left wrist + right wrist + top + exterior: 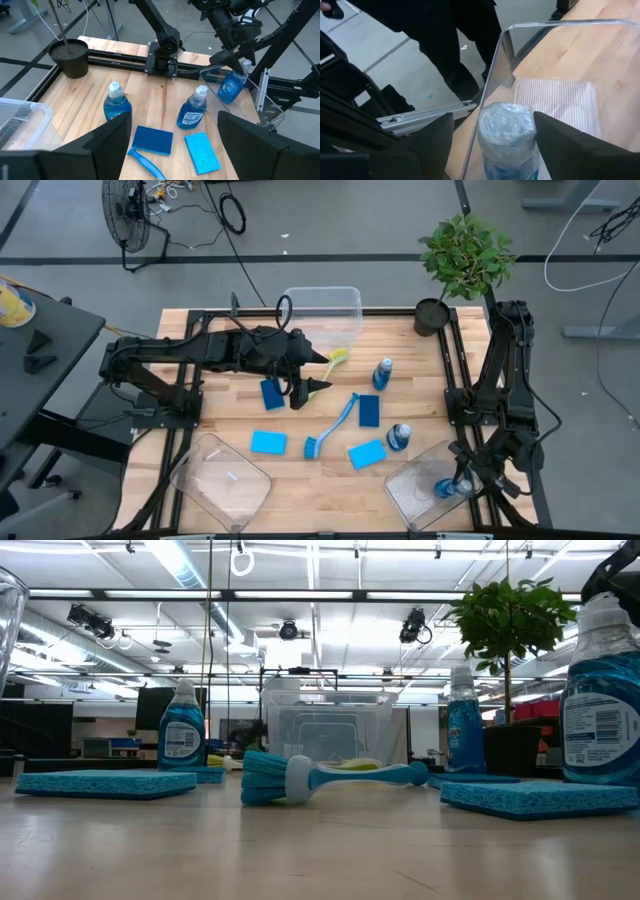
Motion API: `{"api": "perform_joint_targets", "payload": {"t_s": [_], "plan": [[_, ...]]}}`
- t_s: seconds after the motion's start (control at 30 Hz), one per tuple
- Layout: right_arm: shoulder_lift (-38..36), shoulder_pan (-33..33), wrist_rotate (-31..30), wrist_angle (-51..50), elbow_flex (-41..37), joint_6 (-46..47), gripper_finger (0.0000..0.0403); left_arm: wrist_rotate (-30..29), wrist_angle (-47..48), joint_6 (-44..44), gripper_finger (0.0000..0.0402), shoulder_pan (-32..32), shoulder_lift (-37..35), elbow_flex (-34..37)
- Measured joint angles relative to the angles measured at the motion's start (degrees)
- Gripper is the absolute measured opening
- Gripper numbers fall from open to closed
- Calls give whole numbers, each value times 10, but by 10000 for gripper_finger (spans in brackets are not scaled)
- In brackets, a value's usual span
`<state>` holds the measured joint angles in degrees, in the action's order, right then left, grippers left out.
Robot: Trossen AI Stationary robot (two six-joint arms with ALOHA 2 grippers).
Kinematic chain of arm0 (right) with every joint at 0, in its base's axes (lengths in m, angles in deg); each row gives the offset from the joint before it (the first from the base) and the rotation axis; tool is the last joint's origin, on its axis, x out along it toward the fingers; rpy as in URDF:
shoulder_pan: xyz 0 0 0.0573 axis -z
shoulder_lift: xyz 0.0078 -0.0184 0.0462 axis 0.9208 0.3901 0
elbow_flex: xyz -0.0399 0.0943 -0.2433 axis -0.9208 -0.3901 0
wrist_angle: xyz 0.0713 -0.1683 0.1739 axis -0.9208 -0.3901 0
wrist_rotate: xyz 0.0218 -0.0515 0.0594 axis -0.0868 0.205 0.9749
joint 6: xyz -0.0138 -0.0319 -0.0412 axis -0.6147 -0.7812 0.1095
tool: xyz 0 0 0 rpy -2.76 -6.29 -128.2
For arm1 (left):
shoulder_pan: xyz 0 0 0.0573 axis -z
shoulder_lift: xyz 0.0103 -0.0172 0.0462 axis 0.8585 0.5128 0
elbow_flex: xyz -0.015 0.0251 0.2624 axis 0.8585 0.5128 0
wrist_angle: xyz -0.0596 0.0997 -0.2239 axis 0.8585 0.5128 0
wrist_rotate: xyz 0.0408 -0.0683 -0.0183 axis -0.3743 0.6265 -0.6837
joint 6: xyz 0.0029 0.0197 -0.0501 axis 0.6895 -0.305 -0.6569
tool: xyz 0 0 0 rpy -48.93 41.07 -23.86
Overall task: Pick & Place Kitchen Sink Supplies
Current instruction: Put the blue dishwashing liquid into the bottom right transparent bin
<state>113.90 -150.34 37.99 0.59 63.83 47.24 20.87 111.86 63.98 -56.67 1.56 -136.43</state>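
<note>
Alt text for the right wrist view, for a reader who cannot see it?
The right hand hangs open around the cap of a soap bottle standing inside a clear plastic bin at the edge of the wooden table. A person's dark-trousered legs stand beyond.

A grey floor (pixel 330 230) surrounds the wooden tabletop (pixel 230 425). A fan (pixel 125 215) and black cables (pixel 232 215) lie on it. Long ceiling lights (pixel 180 560) shine overhead.

Right gripper (pixel 458 480) above soap bottle (pixel 446 488) in bin (pixel 415 498).
</note>
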Motion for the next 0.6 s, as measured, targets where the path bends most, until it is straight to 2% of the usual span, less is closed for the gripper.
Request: {"api": "perform_joint_targets", "payload": {"t_s": [0.6], "plan": [[-22, 4, -6, 18, 0, -25, 272, 0, -1, 0, 298, 0, 0, 0]]}}
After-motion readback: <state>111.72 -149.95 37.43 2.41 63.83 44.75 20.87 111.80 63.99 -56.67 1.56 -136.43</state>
